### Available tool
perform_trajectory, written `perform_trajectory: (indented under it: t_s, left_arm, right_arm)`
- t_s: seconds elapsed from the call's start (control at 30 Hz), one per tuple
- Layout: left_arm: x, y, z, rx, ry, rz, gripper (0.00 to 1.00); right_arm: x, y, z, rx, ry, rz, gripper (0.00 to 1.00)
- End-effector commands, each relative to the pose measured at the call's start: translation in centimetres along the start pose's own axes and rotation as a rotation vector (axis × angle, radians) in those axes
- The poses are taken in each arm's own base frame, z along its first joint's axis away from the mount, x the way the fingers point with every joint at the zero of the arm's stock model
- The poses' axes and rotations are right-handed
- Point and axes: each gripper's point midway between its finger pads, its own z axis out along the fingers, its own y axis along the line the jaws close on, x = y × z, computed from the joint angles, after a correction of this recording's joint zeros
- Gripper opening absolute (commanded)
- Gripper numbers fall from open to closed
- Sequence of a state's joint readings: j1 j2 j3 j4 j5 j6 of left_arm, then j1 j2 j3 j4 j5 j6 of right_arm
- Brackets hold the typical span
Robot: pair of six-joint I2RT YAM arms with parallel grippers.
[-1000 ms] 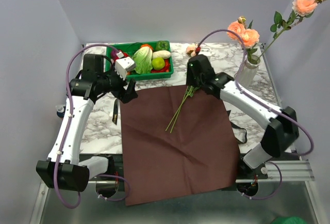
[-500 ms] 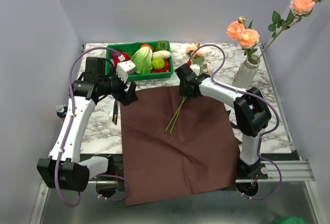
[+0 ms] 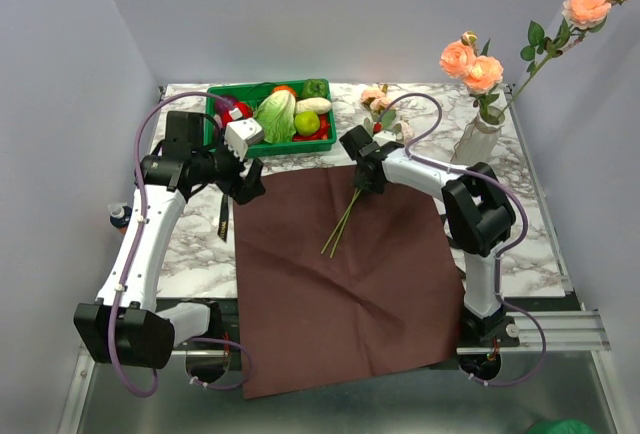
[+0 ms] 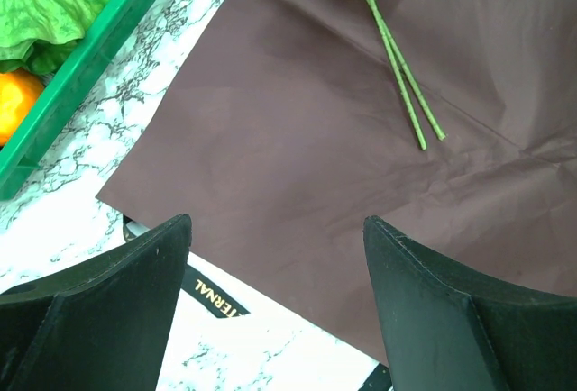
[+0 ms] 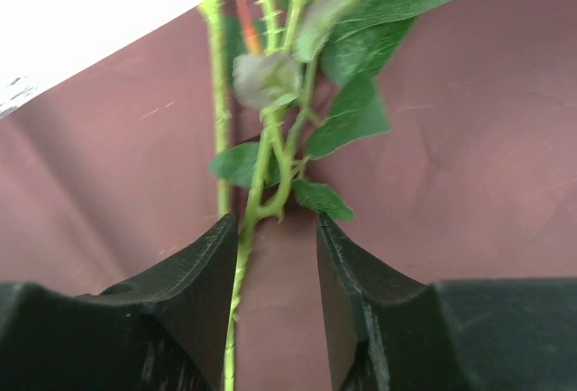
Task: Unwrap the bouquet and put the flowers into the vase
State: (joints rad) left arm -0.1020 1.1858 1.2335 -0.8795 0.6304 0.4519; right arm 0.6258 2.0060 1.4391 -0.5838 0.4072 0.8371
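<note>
Only the left pincer stands open: the right pincer is closing on the flowers, stems running diagonally near-left to far-right across the paper; the left pincer hangs empty, farther off.

High rear overview, close wrist views, seemingly sharing stems

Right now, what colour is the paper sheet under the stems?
The paper is dark maroon; the top view shows it best.

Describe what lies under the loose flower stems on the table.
The flower stems lie on dark red wrapping paper, spread flat over the marble table. Anything beneath the paper is hidden.
</note>
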Motion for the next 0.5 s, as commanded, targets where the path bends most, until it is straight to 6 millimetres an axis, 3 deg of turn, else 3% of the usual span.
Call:
perform_trajectory:
  t_s: [0.0,0.47]
  left_arm:
    - [0.6,0.8,0.3,-0.014,0.015,0.006,0.86]
    - [0.5,1.2,0.3,-0.016,0.017,0.001,0.86]
  right_arm:
    - [-0.7,-1.1,0.5,0.070,-0.022,0.054,0.47]
    - [-1.3,-0.3,2.3,0.105,0.000,0.046,0.45]
